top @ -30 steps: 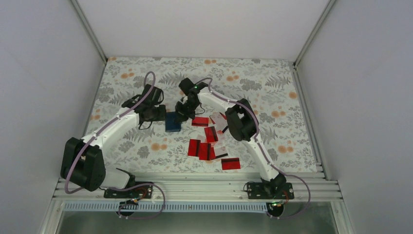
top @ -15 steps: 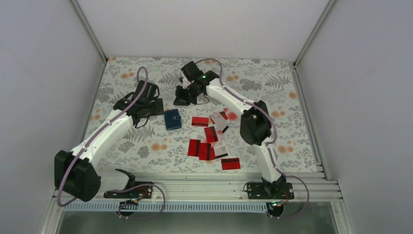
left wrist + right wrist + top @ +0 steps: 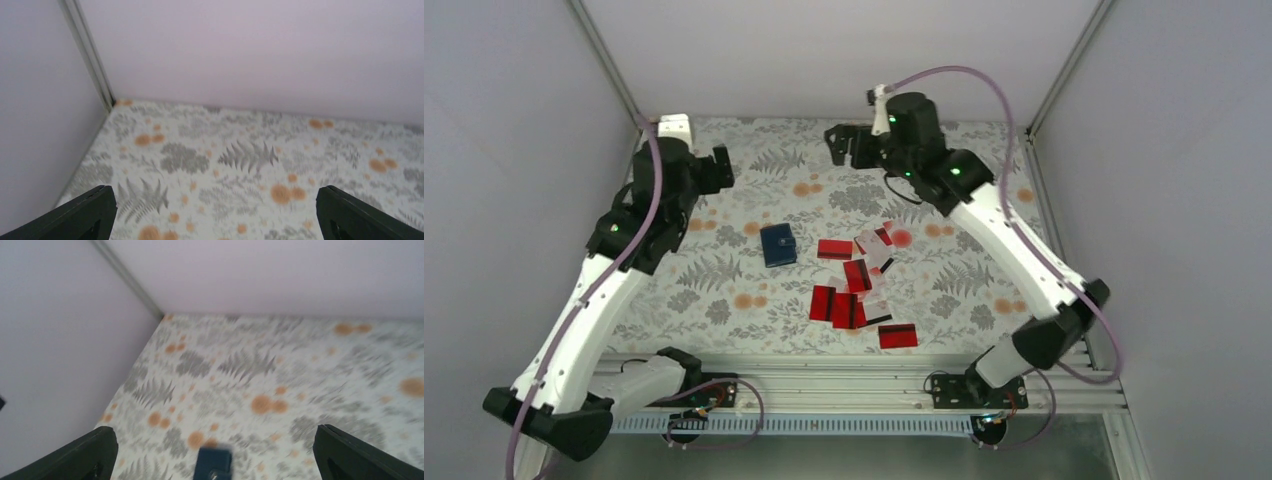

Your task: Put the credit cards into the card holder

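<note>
The card holder (image 3: 778, 244), dark navy and folded shut, lies flat on the floral cloth left of centre; its top edge with the pale snap shows at the bottom of the right wrist view (image 3: 214, 466). The credit cards (image 3: 852, 292), mostly red and some with black stripes or white faces, lie scattered to its right, one apart near the front (image 3: 897, 335). My left gripper (image 3: 720, 168) (image 3: 215, 191) hangs open high over the back left, with nothing in it. My right gripper (image 3: 842, 144) (image 3: 214, 433) hangs open high over the back middle, also with nothing in it.
Pale walls close the table (image 3: 1022, 187) in on the left, back and right, with metal corner posts (image 3: 604, 60). An aluminium rail (image 3: 824, 385) with the arm bases runs along the near edge.
Both arms have lifted away from the card holder and swung up and back, left arm to the left, right arm to the right. Both grippers have opened wide. The holder stays on the cloth.
</note>
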Robot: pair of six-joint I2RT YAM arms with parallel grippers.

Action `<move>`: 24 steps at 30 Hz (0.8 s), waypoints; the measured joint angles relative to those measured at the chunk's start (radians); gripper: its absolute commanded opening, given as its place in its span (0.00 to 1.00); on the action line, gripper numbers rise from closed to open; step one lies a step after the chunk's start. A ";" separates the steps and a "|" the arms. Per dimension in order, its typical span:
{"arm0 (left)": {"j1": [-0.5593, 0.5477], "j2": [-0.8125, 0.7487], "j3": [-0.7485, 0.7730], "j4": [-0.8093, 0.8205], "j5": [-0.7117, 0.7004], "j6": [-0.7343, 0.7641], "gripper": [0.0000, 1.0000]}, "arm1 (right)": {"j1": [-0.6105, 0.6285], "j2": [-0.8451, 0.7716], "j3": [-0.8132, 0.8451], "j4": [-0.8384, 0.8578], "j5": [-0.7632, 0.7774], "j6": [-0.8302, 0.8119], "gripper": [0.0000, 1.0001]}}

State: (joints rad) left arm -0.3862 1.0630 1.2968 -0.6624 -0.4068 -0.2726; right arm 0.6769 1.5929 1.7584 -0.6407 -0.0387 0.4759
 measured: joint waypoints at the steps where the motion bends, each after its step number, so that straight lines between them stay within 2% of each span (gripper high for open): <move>1: 0.000 -0.015 0.011 0.008 -0.013 0.022 1.00 | -0.002 -0.042 -0.013 0.009 0.050 -0.019 0.99; 8: 0.000 -0.094 0.103 0.098 -0.037 0.186 1.00 | -0.002 -0.230 -0.052 0.078 0.308 -0.123 0.99; 14: 0.000 -0.066 0.176 0.116 -0.115 0.251 1.00 | -0.002 -0.386 -0.252 0.140 0.552 -0.214 0.99; 18: 0.005 -0.049 0.040 0.196 -0.143 0.292 1.00 | -0.005 -0.446 -0.446 0.182 0.643 -0.314 0.99; 24: 0.063 -0.055 -0.326 0.374 -0.090 0.335 1.00 | -0.061 -0.577 -0.833 0.321 0.609 -0.395 0.99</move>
State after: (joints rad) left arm -0.3237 1.0080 0.9710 -0.2882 -0.4969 0.0620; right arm 0.6163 1.0161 0.9257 -0.3195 0.5701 0.0807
